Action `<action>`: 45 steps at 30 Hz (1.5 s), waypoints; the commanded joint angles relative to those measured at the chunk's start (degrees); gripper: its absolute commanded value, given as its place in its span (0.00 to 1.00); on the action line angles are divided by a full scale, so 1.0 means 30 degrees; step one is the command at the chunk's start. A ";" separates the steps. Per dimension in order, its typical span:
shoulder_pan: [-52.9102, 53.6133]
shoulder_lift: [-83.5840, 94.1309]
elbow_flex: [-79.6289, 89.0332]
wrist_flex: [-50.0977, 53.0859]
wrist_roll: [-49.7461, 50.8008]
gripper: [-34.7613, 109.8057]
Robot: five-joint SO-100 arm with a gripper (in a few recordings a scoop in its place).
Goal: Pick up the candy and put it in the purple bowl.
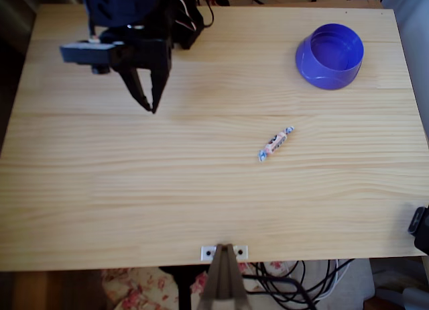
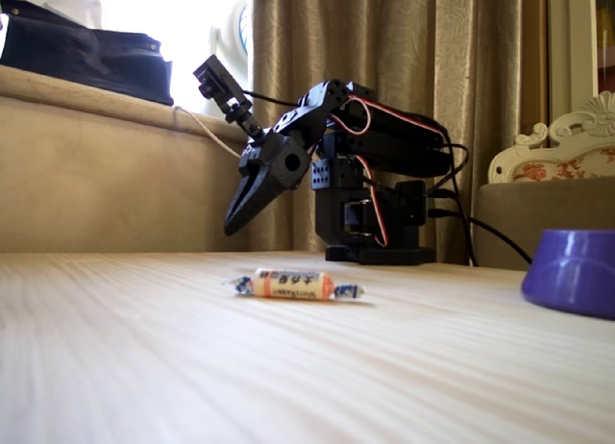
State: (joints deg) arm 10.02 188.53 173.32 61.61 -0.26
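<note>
The candy (image 1: 276, 143) lies on the bare wooden table, a little right of centre in the overhead view; in the fixed view the candy (image 2: 293, 284) rests flat in front of the arm. The purple bowl (image 1: 330, 56) stands at the table's back right, and the fixed view catches the bowl (image 2: 577, 271) at its right edge. My black gripper (image 1: 150, 109) hangs at the back left, well left of the candy and far from the bowl. Seen from the fixed view the gripper (image 2: 231, 230) points down above the table. Its fingertips meet and hold nothing.
The arm's base (image 2: 370, 228) with its cables sits at the table's back edge. A metal bracket (image 1: 224, 252) is fixed at the front edge. The table (image 1: 100, 209) is wide bare wood around the candy.
</note>
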 commanded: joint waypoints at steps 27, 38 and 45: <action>-0.0176 0.0176 -0.0264 -0.0059 -0.0762 0.24; -0.0176 0.0176 -0.0264 -0.0059 -0.0762 0.24; -0.0205 0.0176 -0.0264 -0.0059 -0.0850 0.24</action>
State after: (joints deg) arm 9.05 188.53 173.32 61.61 -1.93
